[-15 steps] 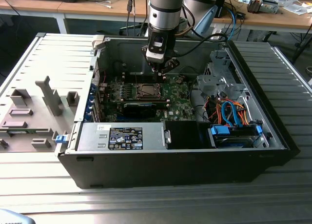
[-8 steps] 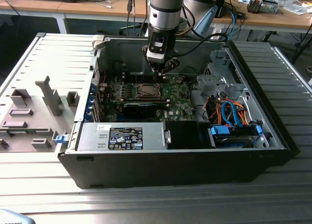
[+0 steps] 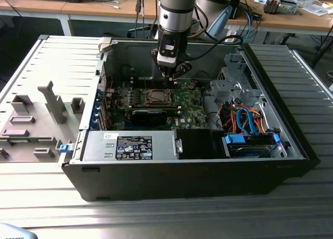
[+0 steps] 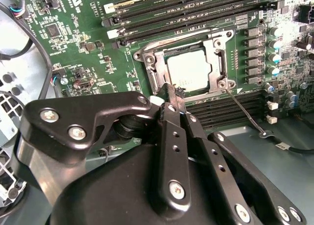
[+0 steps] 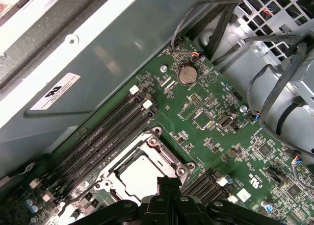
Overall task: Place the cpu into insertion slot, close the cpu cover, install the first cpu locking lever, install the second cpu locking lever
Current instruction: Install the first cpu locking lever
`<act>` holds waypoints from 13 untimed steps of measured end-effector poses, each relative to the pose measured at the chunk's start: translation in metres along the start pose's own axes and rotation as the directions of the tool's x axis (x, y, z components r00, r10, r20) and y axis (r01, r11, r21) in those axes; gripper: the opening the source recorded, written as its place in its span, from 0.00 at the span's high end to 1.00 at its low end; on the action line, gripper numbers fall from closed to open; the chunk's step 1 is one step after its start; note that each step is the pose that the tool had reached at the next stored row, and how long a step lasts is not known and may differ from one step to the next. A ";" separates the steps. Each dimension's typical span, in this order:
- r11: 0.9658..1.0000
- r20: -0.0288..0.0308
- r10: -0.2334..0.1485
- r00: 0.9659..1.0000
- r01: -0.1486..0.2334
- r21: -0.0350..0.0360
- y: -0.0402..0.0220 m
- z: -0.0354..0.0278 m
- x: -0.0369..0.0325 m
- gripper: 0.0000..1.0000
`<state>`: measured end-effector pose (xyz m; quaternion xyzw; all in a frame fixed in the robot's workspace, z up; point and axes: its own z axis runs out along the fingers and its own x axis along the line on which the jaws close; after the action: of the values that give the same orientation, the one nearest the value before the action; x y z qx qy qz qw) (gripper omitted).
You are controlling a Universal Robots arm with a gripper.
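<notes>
Second wrist view: how's the gripper (image 4: 171,91)?

Fingers pinched together, nothing I can make out between them. The tips sit at one corner of the cover (image 4: 219,53); touching or just off it, I can't tell.

And the cpu (image 4: 189,70)?

In the slot (image 3: 156,97), lying flat. The cover is down over it and its metal top shows through the window.

Any lever?

One lever (image 4: 244,112) juts from the cover's next corner, across the memory slots (image 4: 206,109), past the board's (image 4: 73,48) edge.

Exterior view?

The arm reaches down into the open case (image 3: 291,140), above the board's middle.
</notes>
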<state>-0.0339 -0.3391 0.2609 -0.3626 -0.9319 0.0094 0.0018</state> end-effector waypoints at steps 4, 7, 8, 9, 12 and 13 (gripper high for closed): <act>1.000 0.000 -0.005 1.000 0.005 0.000 0.0000 0.0000 0.0000 0.89; 1.000 0.000 -0.020 1.000 0.020 0.000 0.0000 0.0000 0.0000 0.89; 1.000 0.001 -0.030 1.000 0.030 0.000 0.0000 0.0000 0.0000 0.89; 0.999 0.001 -0.033 0.999 0.033 0.000 0.0000 0.0000 0.0000 0.89; 0.999 0.001 -0.038 0.999 0.038 0.000 0.0000 0.0000 0.0000 0.89; 0.999 0.001 -0.039 0.999 0.039 0.000 0.0000 0.0000 0.0000 0.89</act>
<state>-0.0339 -0.3391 0.2609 -0.3444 -0.9388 0.0094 0.0016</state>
